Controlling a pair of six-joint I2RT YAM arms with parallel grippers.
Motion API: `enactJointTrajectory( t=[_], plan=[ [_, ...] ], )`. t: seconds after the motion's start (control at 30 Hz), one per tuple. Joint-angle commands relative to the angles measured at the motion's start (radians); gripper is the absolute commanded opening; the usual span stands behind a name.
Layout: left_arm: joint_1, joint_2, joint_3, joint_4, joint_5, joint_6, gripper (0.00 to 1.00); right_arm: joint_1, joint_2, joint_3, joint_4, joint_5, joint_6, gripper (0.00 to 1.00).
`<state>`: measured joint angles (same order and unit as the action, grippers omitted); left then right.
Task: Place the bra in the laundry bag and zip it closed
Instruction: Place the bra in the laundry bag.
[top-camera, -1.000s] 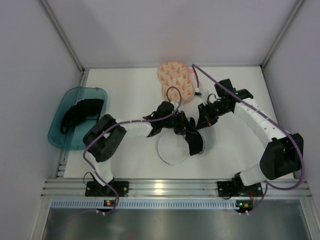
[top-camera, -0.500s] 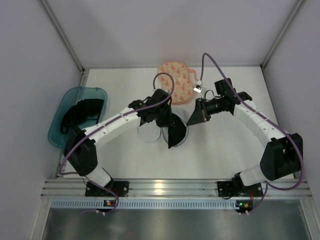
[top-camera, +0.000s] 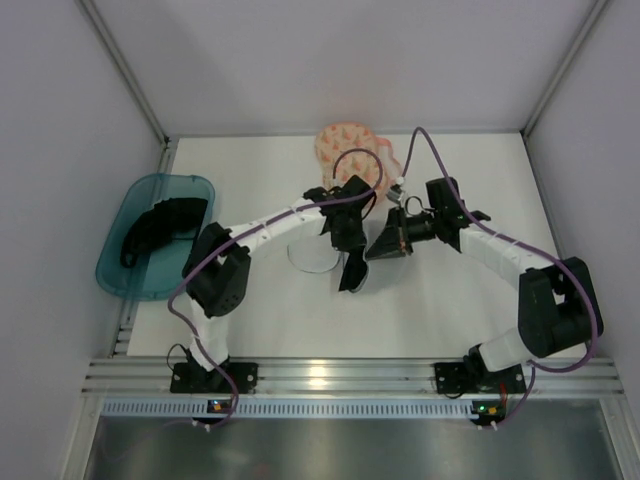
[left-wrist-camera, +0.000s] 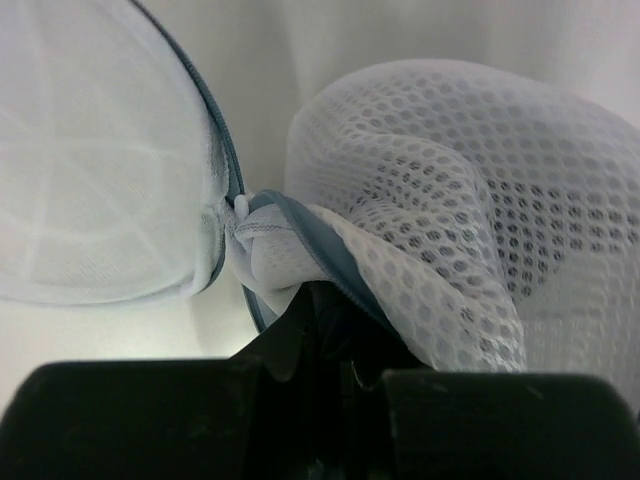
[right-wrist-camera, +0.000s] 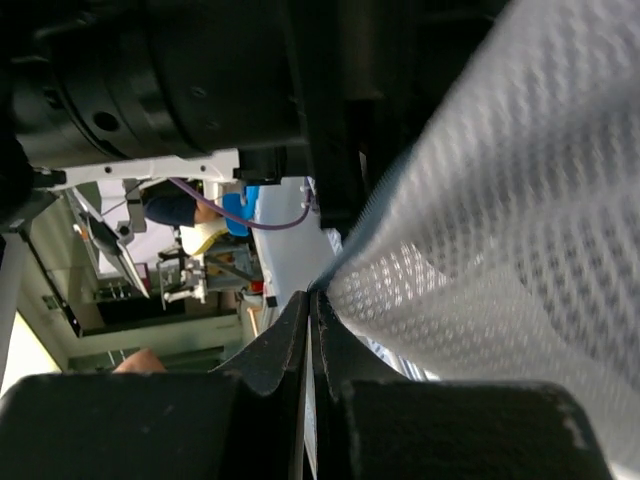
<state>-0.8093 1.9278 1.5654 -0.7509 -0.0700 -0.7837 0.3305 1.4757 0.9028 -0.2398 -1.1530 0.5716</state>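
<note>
Just in front of the orange patterned cloth, left gripper (left-wrist-camera: 318, 322) pinches the black bra at the white mesh clamshell's blue-grey rim, right gripper (right-wrist-camera: 310, 312) nips the clamshell's mesh; best to pull evenly, no jerks.

both arms reach inward, left pincer (left-wrist-camera: 320, 300) and right pincer (right-wrist-camera: 311, 305) pinched closed, close together.

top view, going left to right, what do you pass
teal bin with black cloth in it → left pincer, holding the bra → right pincer, gripping the mesh bag → right elbow
</note>
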Motion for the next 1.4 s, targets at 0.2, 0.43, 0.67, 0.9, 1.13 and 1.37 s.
enactJointTrajectory(
  t=[0.2,0.43,0.67,0.9,1.13,1.37],
  plan=[
    [-0.025,0.08,0.144,0.128,0.197,-0.106,0.0,-0.082,-0.014,-0.056,0.086,-0.085,0.04,0.0],
    [0.015,-0.096,-0.1,0.292,0.48,-0.183,0.0,-0.159,-0.018,-0.027,-0.16,-0.134,-0.163,0.0],
    [0.093,-0.289,-0.205,0.154,0.443,-0.175,0.0,-0.107,-0.064,-0.044,-0.075,-0.185,-0.115,0.0],
    [0.111,-0.386,-0.159,-0.033,0.242,-0.108,0.0,0.013,-0.019,-0.116,0.337,-0.133,0.223,0.0],
    [0.021,-0.125,-0.059,-0.027,0.118,-0.131,0.0,0.024,0.044,-0.16,0.497,-0.125,0.306,0.0],
    [-0.036,0.103,0.136,-0.018,0.091,-0.149,0.0,-0.079,0.043,-0.179,0.368,-0.143,0.213,0.0]
  ],
)
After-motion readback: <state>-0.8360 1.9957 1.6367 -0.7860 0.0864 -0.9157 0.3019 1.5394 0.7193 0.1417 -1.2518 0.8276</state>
